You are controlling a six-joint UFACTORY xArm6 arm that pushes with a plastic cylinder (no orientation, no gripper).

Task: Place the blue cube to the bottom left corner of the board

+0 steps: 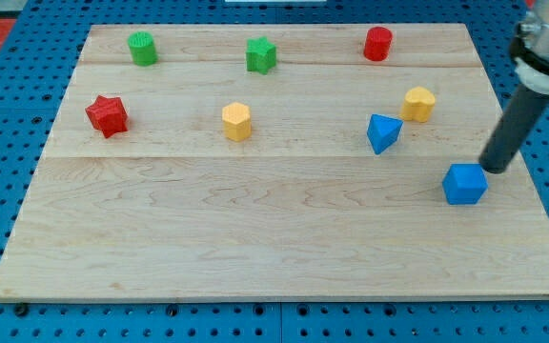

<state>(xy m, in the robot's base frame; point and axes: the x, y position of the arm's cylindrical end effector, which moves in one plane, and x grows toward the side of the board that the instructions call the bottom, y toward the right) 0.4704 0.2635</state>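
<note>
The blue cube lies on the wooden board at the view's right, a little below mid-height. My tip is just to the right of the cube's upper right side, very close to it or touching it. The dark rod rises from there toward the view's upper right corner. The board's bottom left corner is far away across the board.
A blue triangular block and a yellow block lie up and left of the cube. A red cylinder, green star, green cylinder, red star and yellow hexagon lie across the upper half.
</note>
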